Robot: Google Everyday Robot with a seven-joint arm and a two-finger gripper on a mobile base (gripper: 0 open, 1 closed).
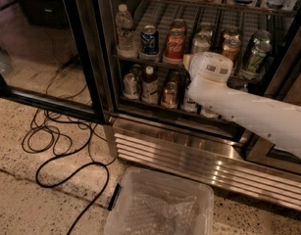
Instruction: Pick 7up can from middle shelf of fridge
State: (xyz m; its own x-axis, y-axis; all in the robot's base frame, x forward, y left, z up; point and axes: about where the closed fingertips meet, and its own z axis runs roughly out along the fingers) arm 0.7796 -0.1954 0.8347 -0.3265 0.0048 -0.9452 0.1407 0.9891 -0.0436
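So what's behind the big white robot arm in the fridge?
A silver-grey can and an orange can peek over the white arm on the grey wire middle shelf. The arm's end covers the gripper.

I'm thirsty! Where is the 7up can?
In the camera view, the 7up can sits on the fridge's middle shelf, right of the red Coca-Cola can, to the right of the arm's white wrist, which hides the gripper.

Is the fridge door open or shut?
Open: the glass door stands swung out left; the gripper is inside at the middle shelf.
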